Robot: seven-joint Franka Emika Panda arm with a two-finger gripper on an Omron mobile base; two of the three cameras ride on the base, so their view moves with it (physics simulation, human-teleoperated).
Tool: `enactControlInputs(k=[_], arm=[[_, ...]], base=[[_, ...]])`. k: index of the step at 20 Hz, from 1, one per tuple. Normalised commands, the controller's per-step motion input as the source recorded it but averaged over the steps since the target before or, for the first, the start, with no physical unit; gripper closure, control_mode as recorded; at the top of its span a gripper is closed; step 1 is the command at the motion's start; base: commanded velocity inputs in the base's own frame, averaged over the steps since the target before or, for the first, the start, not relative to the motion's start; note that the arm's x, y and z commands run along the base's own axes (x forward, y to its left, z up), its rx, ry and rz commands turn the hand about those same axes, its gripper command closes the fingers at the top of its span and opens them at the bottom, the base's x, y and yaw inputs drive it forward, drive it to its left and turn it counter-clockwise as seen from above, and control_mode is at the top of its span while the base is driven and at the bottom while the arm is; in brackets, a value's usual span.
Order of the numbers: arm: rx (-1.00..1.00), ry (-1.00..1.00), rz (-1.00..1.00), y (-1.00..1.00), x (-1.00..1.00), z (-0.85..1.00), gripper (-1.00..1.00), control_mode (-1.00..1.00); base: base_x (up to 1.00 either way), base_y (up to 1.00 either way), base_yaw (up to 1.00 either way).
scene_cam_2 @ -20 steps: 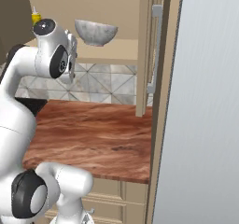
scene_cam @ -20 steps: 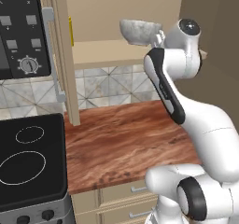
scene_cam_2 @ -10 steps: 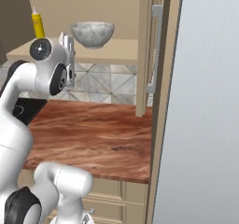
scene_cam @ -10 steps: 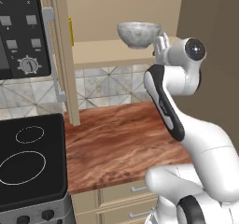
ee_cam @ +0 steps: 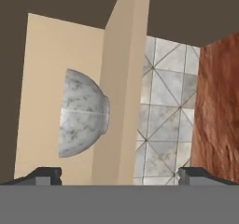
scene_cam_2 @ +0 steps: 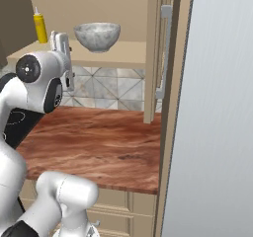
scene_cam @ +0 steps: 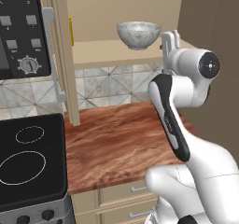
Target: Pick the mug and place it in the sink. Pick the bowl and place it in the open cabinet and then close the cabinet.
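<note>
Wooden countertop [scene_cam: 116,143] runs below the open cabinet [scene_cam: 112,13]. Its shelf [scene_cam: 107,52] carries the marbled bowl [scene_cam: 138,34]. Just beside the bowl, the fingers [ee_cam: 116,176] stand wide apart, holding nothing.

Cabinet [scene_cam: 60,55] shelf [scene_cam: 116,50] carries bowl [scene_cam: 138,35], upright; yellow bottle [scene_cam_2: 40,27] at far side.

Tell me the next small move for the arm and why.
Probably draw the open hand back clear of the shelf, then reach for a door handle: the bowl already sits upright on the cabinet shelf, apart from the hand, and both doors stand open.
</note>
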Motion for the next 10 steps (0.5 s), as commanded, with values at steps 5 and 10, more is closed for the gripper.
enactControlInputs(k=[5, 10], arm=[[0.0, -0.1, 0.0, -0.18, -0.59, 0.18, -1.0, -1.0], [0.0, -0.05, 0.0, -0.14, -0.46, 0.04, -1.0, -1.0]], base=[[0.0, 0.0, 0.0], [0.0, 0.0, 0.0]])
